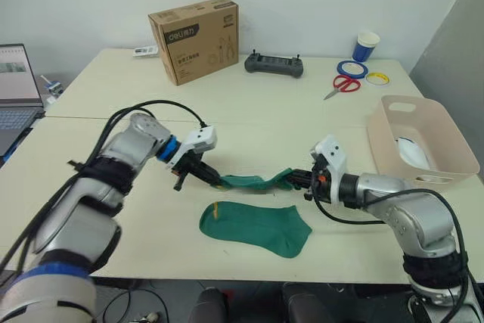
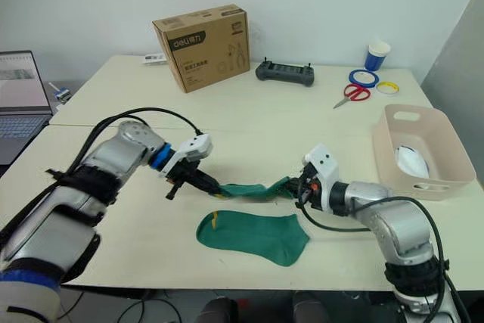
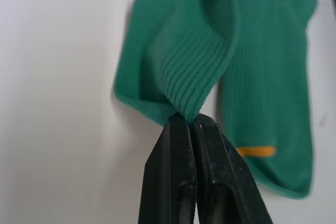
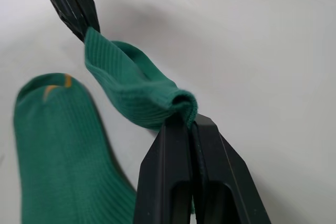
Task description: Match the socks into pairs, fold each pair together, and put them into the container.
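So we've got one green sock [image 1: 253,181] strung between our two claws, hanging just above the table [image 1: 249,104] and sagging a bit in the middle. It's soft, thin ribbed knit, basically weightless, so it droops and twists wherever it isn't held. Best place to hold it is right at the ends, which is what we're doing: left claw [image 1: 219,181] is clamped tight on one end, the ribbing bunched right at the fingertips, and right claw [image 1: 297,179] is clenched on the other end, where the fabric curls over the tips. With a pinch that small, we'd guess a hard tug could slip it free.

Its partner, the second green sock [image 1: 255,227], lies flat on the table just in front of the held one, near the front edge, with a little orange stripe at one end. Same deep green, same ribbed texture, so that's clearly the match.

The pinkish tub [image 1: 446,132] sits off to our right, with something white [image 1: 412,152] already in it. Further back there's a cardboard box [image 1: 194,39], a black controller [image 1: 274,63], red scissors [image 1: 344,85], rolls of tape [image 1: 352,69], a blue cup [image 1: 366,45] and a laptop [image 1: 18,88] at the left edge.
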Robot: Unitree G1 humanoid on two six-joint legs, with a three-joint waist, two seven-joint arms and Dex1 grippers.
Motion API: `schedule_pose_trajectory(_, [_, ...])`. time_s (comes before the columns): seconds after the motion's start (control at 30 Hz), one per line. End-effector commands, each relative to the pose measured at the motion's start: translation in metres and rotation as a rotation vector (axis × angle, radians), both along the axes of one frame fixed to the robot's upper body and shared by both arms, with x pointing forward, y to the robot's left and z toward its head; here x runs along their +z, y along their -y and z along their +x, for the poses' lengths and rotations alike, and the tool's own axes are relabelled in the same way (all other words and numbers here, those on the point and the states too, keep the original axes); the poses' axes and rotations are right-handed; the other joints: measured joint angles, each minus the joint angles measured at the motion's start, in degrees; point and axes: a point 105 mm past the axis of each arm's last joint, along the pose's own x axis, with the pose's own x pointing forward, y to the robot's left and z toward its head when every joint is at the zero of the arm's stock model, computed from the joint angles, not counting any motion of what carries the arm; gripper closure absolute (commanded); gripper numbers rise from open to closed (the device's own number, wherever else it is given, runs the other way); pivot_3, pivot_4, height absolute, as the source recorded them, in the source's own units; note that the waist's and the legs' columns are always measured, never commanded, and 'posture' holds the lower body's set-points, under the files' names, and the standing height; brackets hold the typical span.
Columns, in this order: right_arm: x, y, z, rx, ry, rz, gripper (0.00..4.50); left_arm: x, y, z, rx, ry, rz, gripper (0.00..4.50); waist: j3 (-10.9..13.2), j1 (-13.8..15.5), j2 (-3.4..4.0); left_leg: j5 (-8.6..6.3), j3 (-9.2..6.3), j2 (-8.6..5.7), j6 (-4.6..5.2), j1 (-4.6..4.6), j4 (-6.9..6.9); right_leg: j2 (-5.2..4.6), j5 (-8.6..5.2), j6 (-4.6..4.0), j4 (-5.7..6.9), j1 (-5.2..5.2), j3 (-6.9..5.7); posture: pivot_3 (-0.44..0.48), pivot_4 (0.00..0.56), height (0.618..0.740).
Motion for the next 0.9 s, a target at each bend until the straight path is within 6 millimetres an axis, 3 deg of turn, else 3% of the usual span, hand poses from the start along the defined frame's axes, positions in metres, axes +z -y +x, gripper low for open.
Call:
schedule_pose_trajectory(0.03, [0.002,0.004,0.014,-0.045,0.011,-0.036,4.45,0.006,0.001,0.018,0.037,0.08,0.062,4.5,0.0,-0.04,0.0,0.0,0.0,-0.01,0.0,0.0,-0.01,0.0,0.0,0.0,0.0,0.0,0.0,0.0,0.15,0.723])
schedule_pose_trajectory(0.33, [0.005,0.017,0.045,-0.13,0.047,-0.088,4.45,0.016,0.018,0.044,0.129,0.234,0.059,4.5,0.0,-0.48,-0.01,-0.01,0.03,-0.01,0.01,-0.02,-0.02,0.01,-0.01,0.02,0.06,-0.06,0.06,0.0,0.15,0.723])
schedule_pose_trajectory(0.43, [0.009,0.019,0.049,-0.15,0.093,-0.102,3.83,0.022,0.024,0.054,0.162,0.324,0.027,4.5,0.01,-0.46,-0.01,0.0,0.02,-0.01,0.01,-0.05,-0.02,0.01,-0.02,0.04,0.09,-0.08,0.04,0.0,0.15,0.723])
schedule_pose_trajectory(0.57, [0.019,0.023,0.054,-0.175,0.177,-0.125,2.45,0.035,0.019,0.061,0.231,0.376,-0.04,3.26,0.01,-0.52,-0.01,0.0,0.03,-0.01,0.01,-0.07,-0.02,0.01,-0.01,0.04,0.13,-0.12,0.07,0.0,0.15,0.723])
schedule_pose_trajectory(0.8, [0.033,0.039,0.05,-0.263,0.27,-0.083,0.0,0.058,-0.006,0.065,0.391,0.354,-0.206,1.0,0.0,-0.52,-0.01,0.0,0.01,0.0,0.0,-0.08,-0.03,0.02,-0.01,0.05,0.17,-0.15,0.04,0.0,0.15,0.723])
schedule_pose_trajectory(0.9, [0.037,0.036,0.035,-0.258,0.302,-0.035,0.0,0.063,-0.016,0.063,0.47,0.285,-0.3,0.05,0.0,-0.52,-0.01,0.0,0.0,0.0,0.0,-0.1,-0.04,0.01,-0.02,0.05,0.16,-0.15,0.03,0.0,0.15,0.723])
